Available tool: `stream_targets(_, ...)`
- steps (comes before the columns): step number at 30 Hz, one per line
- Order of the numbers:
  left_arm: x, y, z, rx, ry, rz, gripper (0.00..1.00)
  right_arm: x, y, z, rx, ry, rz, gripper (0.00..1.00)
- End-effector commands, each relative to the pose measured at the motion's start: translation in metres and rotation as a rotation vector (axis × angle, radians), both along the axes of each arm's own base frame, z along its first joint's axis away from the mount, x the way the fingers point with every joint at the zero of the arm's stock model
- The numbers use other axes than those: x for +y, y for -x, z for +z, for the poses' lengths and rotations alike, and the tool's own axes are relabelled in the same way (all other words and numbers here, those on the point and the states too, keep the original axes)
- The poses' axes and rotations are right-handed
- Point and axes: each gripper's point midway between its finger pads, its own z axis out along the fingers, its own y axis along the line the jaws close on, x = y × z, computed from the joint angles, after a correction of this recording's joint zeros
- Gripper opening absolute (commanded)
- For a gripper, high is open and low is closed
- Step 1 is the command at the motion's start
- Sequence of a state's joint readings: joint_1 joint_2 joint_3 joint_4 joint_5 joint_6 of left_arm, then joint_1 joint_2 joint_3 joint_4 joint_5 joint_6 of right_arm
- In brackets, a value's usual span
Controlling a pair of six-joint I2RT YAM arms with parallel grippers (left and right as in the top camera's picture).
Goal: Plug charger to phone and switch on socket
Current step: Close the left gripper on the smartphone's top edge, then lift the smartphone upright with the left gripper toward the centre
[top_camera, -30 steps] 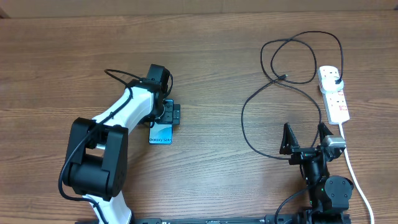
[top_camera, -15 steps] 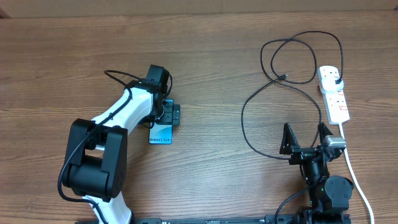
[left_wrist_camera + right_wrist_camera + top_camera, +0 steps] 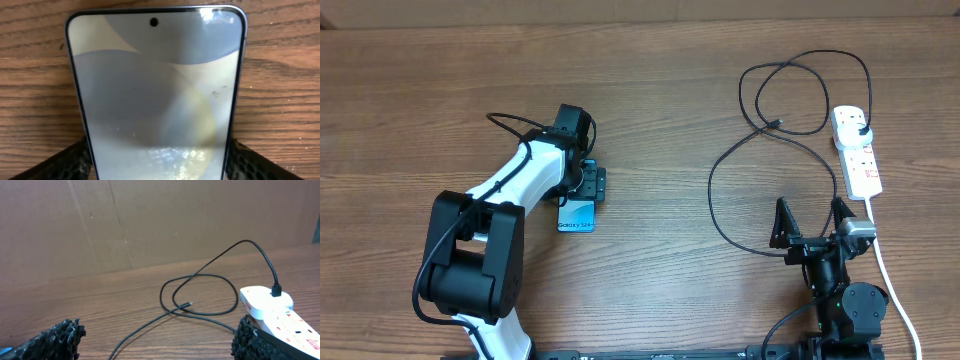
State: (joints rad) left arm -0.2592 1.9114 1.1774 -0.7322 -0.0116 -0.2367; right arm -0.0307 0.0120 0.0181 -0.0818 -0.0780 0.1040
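Black left jaws flank phone [image 3: 155, 100]; contact unclear, phone bottom cropped.

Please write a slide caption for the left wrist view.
Left gripper straddles the phone, lying screen-up on the wooden table.

- Charger [image 3: 709, 195] loops left of socket [image 3: 860, 155], plugged in.
- Phone [image 3: 577, 217] far left of socket, under left end effector [image 3: 590, 185].
- Right end effector [image 3: 810, 222] near socket, spread.

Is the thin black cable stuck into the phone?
No, the tip of the thin black cable lies loose on the wooden table, far from the blue-screened phone.
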Motion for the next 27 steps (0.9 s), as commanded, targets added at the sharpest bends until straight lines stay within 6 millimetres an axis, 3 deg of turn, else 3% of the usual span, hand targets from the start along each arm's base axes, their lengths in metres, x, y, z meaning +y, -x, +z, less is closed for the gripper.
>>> stream_targets(1,-0.009,0.023,-0.020,0.096,0.070,0.020,0.81,0.000,0.000,-0.002,-0.002,-0.004,-0.001,1.00)
stream_targets(15,-0.016,0.031,-0.017,0.135,0.114,0.022,0.67,0.000,0.000,-0.002,-0.002,-0.004,-0.001,1.00)
stream_targets(21,-0.016,0.034,-0.010,0.168,0.111,0.024,0.66,0.000,0.000,-0.002,-0.002,-0.004,-0.001,1.00)
stream_targets(27,-0.035,0.032,0.007,0.193,0.215,0.010,0.65,0.000,0.000,-0.002,-0.002,-0.004,-0.001,1.00)
